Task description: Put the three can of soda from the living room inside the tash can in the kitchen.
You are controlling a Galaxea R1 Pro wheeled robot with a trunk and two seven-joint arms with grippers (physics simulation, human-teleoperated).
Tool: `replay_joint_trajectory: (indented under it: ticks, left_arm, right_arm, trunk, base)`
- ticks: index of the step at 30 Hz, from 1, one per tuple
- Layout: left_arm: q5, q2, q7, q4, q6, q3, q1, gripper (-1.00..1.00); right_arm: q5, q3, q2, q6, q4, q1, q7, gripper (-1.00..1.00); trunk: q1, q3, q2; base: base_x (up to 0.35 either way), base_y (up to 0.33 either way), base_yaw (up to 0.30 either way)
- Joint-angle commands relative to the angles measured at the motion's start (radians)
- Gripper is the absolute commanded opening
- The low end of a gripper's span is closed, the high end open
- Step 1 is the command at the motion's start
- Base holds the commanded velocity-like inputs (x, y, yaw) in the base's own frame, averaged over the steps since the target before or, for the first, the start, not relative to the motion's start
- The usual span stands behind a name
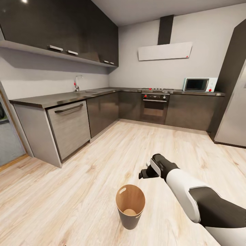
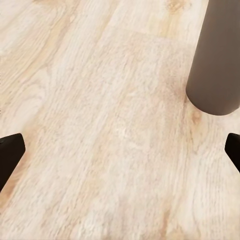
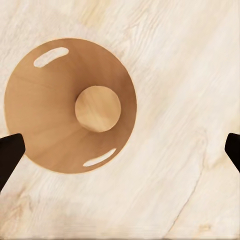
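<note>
Kitchen floor [image 1: 102, 160] of pale wood, trash can [image 1: 130, 206] standing near me.
My right gripper [image 3: 120, 150] hung spread and empty above its brown inside; my left gripper [image 2: 120, 150] was spread too.

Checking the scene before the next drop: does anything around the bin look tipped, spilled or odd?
Nothing stands out. The trash can stands upright on the pale wood floor, no cans visible inside. The right end effector hangs open and empty above its opening.
</note>
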Motion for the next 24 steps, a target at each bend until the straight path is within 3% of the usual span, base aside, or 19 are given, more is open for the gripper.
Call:
replay_joint_trajectory:
  ticks: [1,11,24]
  left_arm:
    - [0.000,0.000,0.000,0.000,0.000,0.001,0.000,1.00]
    - [-0.001,0.002,-0.001,0.000,0.001,-0.001,0.000,1.00]
    - [0.006,0.001,-0.001,-0.001,0.001,0.005,0.000,1.00]
  right_arm:
    - [0.000,0.000,0.000,0.000,0.004,0.000,0.000,1.00]
    - [0.002,-0.001,0.001,0.001,0.020,0.000,0.000,1.00]
    - [0.003,-0.001,0.000,0.001,0.030,0.000,0.000,1.00]
  trunk:
    - [0.000,0.000,0.000]
    - [0.000,0.000,0.000]
    - [0.000,0.000,0.000]
  base:
    - [0.000,0.000,0.000]
    - [0.010,0.000,0.000]
    - [0.160,0.000,0.000]
